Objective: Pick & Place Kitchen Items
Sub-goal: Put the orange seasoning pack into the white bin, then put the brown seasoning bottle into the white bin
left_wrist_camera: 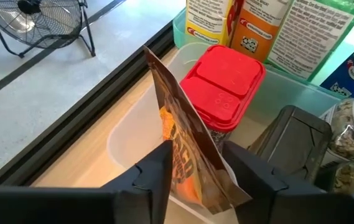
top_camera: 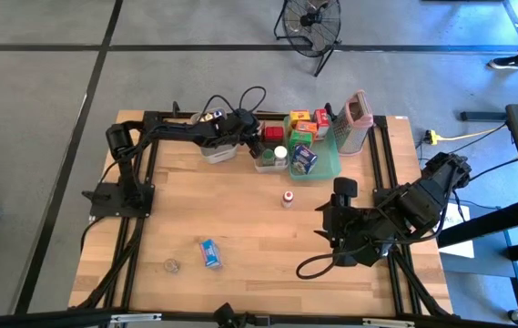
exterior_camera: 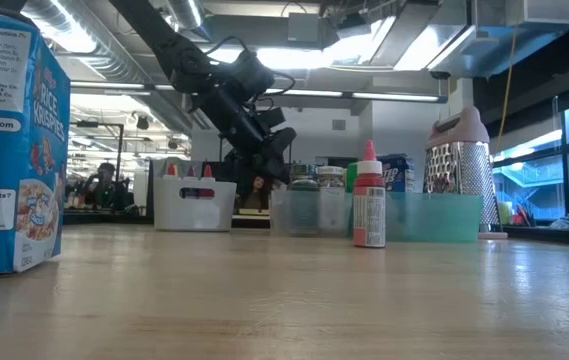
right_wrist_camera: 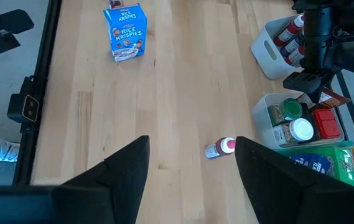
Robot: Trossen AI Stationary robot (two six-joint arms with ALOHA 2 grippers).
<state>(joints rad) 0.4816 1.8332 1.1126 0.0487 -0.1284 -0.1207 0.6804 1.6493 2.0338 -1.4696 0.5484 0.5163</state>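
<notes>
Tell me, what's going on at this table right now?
A two-armed robot is sorting small kitchen items. Its left gripper is over a clear bin at the back of the table, with a brown packet between its fingers, next to a red-lidded jar. The right gripper waits open over the table. A small red-capped bottle and a blue cereal box are out on the wood.

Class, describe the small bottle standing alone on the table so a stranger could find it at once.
Start at the wooden table and find the teal tray at its far edge. Just in front of it, on bare wood, stands a little bottle. It has a red cap and stands alone, in no bin.
</notes>
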